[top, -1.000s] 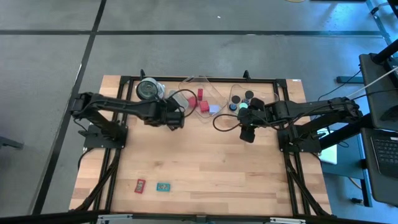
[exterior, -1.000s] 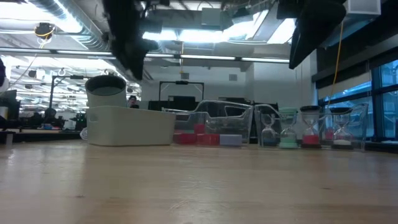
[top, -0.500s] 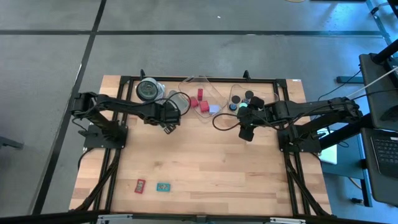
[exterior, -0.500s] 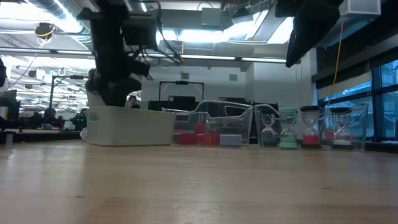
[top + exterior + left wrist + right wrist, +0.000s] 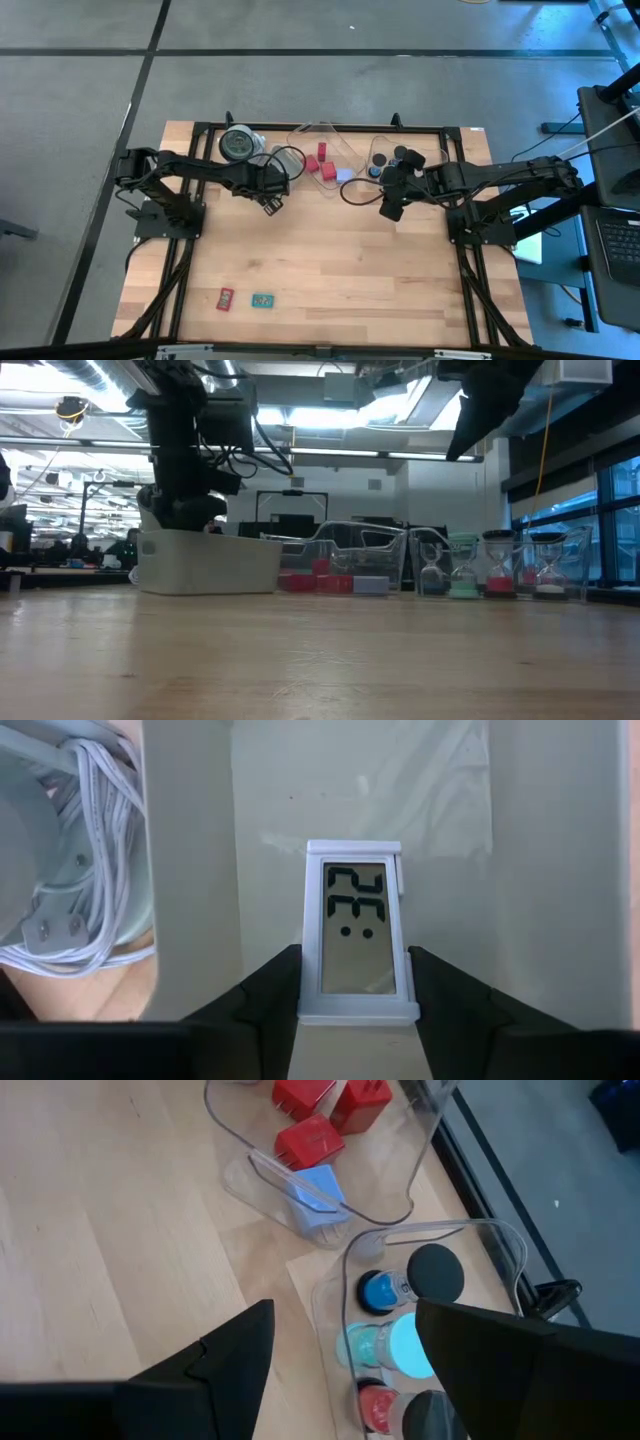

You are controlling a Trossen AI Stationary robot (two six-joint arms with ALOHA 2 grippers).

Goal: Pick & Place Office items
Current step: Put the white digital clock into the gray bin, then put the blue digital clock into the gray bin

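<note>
Right gripper [image 5: 390, 208] since swung leftward (jaws open)

Counted around the clear tray [image 5: 325, 140] at the back of the surface [image 5: 330, 260]:

- Red blocks [image 5: 322, 152]: three, inside that tray.
- Pale-blue flat rectangle [image 5: 345, 175]: one, at the tray's near corner.
- Sand timers with dark and coloured caps [image 5: 400, 153]: about five in the second clear tray [image 5: 480, 1240] just right of the first; the right arm covers some, so the count is unsure.
- White digital clock [image 5: 360, 932]: one, between the left claw's [image 5: 355, 1010] fingers, left of the tray.
- White cable bundle [image 5: 75, 870]: one.
- Round jar [image 5: 238, 143]: one, further left.
- Flat pieces far forward of the tray: two, one red [image 5: 225, 298], one teal [image 5: 263, 300].
</note>
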